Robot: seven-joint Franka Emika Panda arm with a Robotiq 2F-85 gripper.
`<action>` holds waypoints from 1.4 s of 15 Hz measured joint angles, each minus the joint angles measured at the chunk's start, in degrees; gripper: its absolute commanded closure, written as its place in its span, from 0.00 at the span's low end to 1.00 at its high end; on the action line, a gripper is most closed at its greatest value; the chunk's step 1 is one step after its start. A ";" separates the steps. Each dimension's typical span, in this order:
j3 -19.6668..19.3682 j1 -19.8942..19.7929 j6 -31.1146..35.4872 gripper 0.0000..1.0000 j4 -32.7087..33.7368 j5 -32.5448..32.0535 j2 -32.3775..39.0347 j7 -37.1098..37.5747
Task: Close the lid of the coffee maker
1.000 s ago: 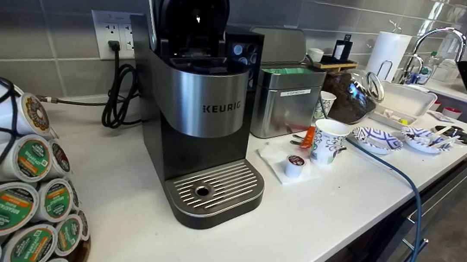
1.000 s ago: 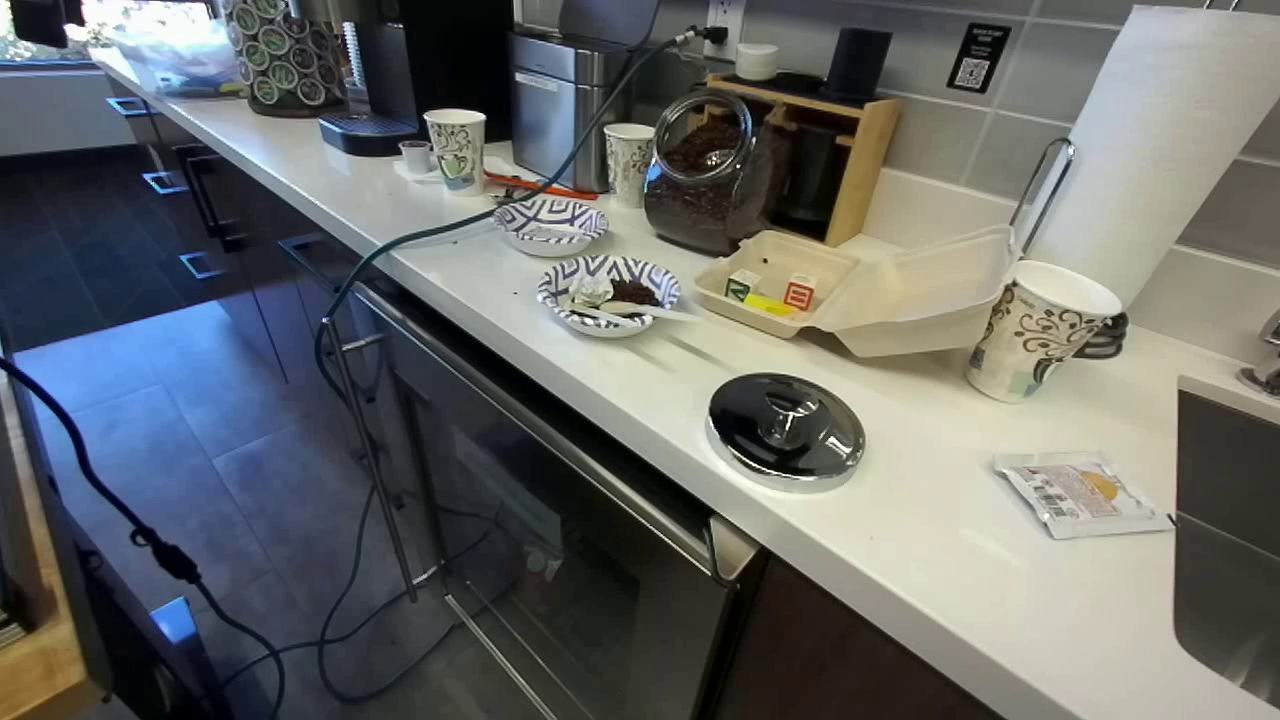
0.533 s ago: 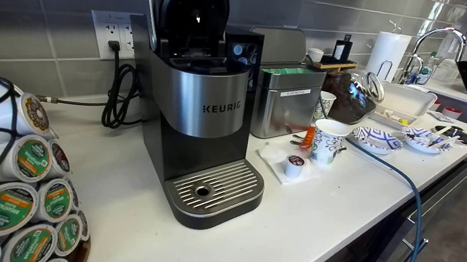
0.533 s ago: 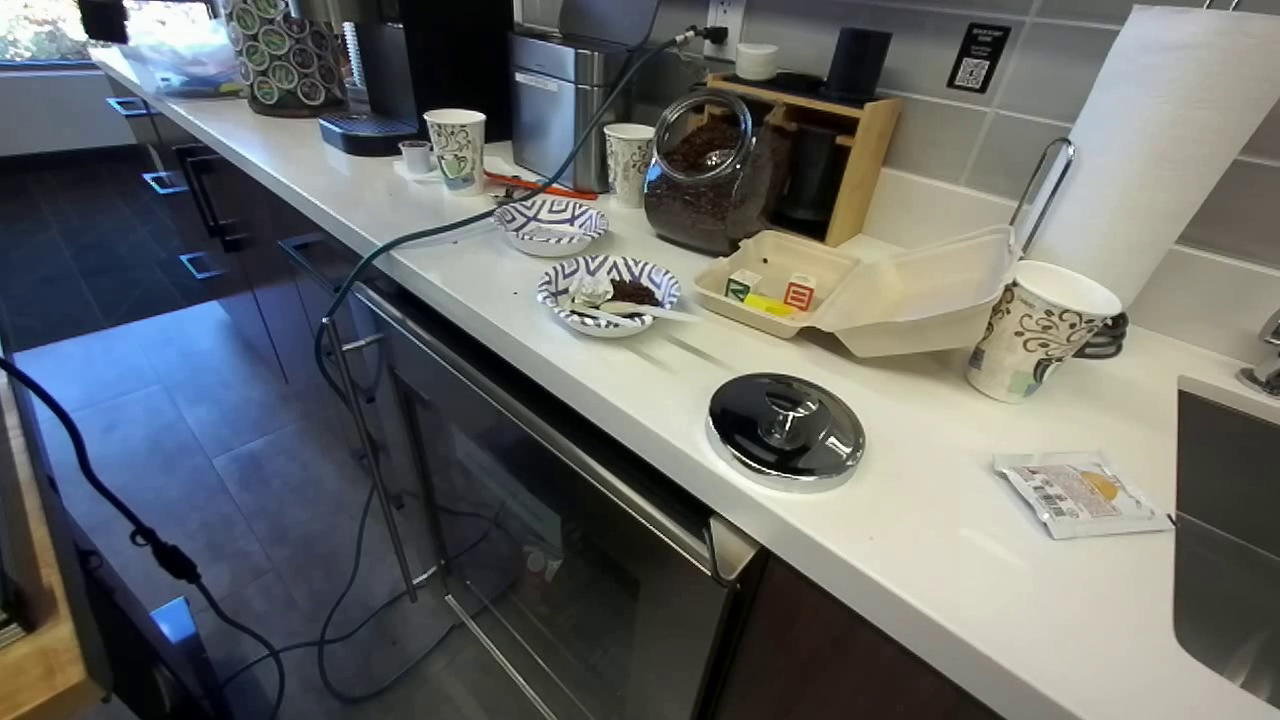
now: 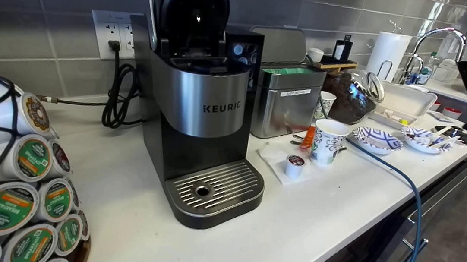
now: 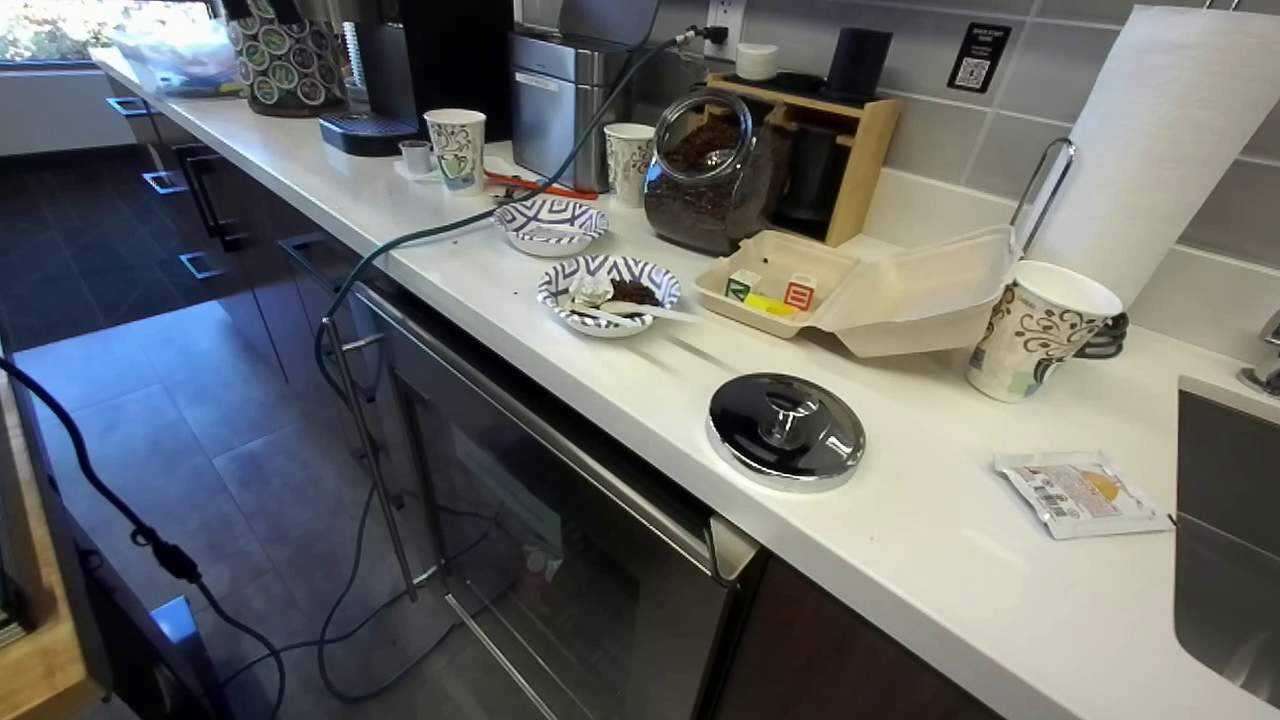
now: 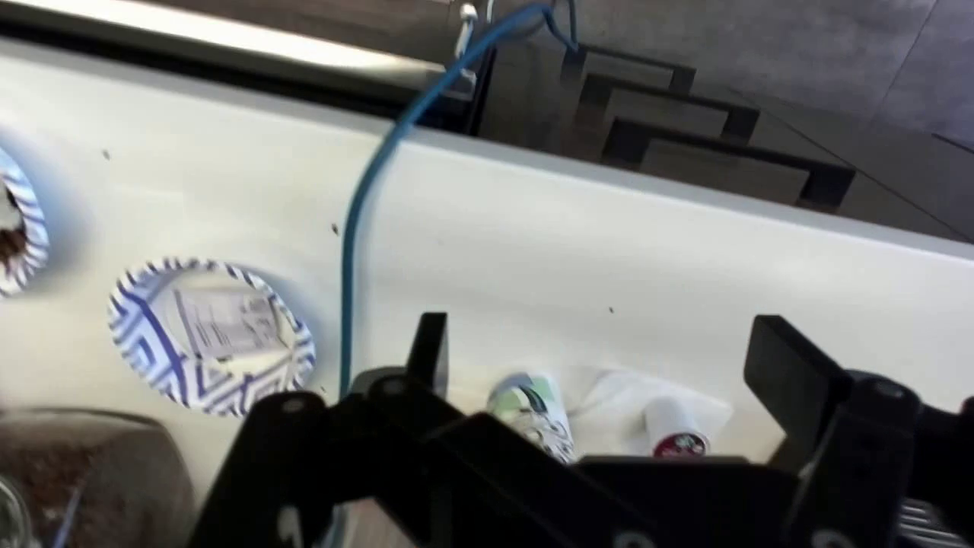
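In an exterior view, the raised Keurig coffee-maker lid (image 5: 190, 11) stands well left of the gripper (image 7: 605, 354), jaws apart and empty.

Steel box (image 5: 284, 110), paper cups (image 5: 328, 146), glass jar (image 6: 703, 200) on white counter (image 6: 930, 545).

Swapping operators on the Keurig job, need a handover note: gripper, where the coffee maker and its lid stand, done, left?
Gripper: open, fingers wide apart, holding nothing; over the countertop in the wrist view.
Keurig coffee maker: upright on the countertop.
Hinged lid: raised, standing open above the brewer's head.
Done: the lid is not yet closed.
Left: bring the gripper to the lid and swing it down shut. Probably best to steer clear of the paper cup and K-cup pod beside the machine.
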 measured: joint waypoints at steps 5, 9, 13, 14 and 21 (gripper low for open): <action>1.63 1.51 3.90 0.00 11.45 0.13 11.73 0.37; 1.46 1.51 3.81 0.00 12.55 0.13 12.89 0.16; 1.86 2.29 13.99 0.00 13.23 1.16 14.80 -0.51; 2.20 2.94 18.83 0.00 14.01 1.80 16.48 -0.52; 3.85 8.59 43.95 0.00 25.91 17.17 31.13 -13.27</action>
